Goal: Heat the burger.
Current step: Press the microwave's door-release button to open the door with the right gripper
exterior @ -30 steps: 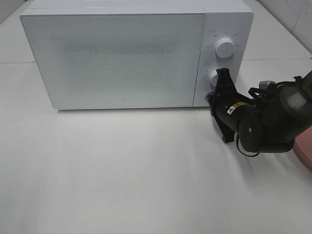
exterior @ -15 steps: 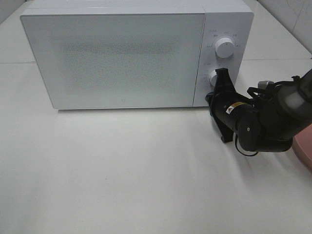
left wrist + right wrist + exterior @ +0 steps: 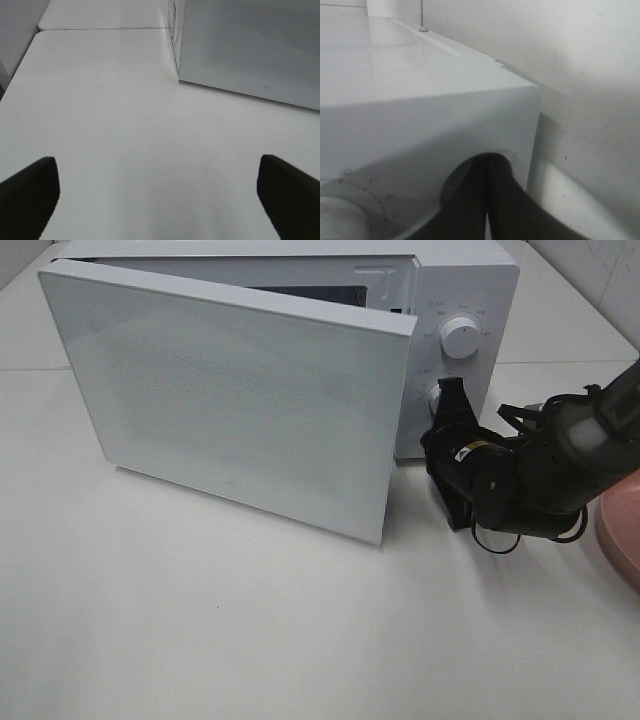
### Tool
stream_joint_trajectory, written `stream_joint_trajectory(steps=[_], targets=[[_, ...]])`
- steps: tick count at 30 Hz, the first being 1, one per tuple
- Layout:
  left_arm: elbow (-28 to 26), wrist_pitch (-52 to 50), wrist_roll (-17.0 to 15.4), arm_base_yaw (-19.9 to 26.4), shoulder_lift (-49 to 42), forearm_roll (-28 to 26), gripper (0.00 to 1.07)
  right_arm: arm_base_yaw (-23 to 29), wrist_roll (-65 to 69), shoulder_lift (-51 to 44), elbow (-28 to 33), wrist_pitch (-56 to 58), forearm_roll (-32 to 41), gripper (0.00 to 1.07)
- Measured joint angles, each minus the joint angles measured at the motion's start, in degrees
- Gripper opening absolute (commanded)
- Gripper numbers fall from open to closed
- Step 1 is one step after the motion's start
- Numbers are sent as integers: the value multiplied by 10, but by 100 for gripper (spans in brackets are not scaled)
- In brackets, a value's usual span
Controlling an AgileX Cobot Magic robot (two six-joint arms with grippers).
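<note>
Microwave (image 3: pixel 465 290): white box, glossy shell, rounded corners. Its control strip carries two round white knobs, the upper one (image 3: pixel 459 337) in full view and the lower one (image 3: pixel 436 398) half hidden.

Door (image 3: pixel 230 400): flat white panel with a fine dotted mesh field. It stands ajar, hinged on the left, with its free edge out over the table (image 3: pixel 250 640).

Table: matte white, smooth.

Plate (image 3: pixel 622 535): pink and round, cut off by the right edge of the overhead view.

Right gripper (image 3: pixel 454 390): black, with a jointed arm and loose cables. Its fingers are pressed together and empty, their tips at the control strip by the lower knob. The wrist view shows them (image 3: pixel 486 167) set in a round recess.

Left gripper (image 3: pixel 157 200): dark blunt fingers (image 3: pixel 30 195) spread wide over bare table, nothing between them.

Burger: cannot tell where it is; no view shows it.
</note>
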Motion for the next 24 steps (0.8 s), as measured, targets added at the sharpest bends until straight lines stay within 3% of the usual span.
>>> stream_joint_trajectory(steps=[24], targets=[[0, 0, 0, 0, 0, 0, 103, 5, 21, -16, 26, -26, -13, 0]])
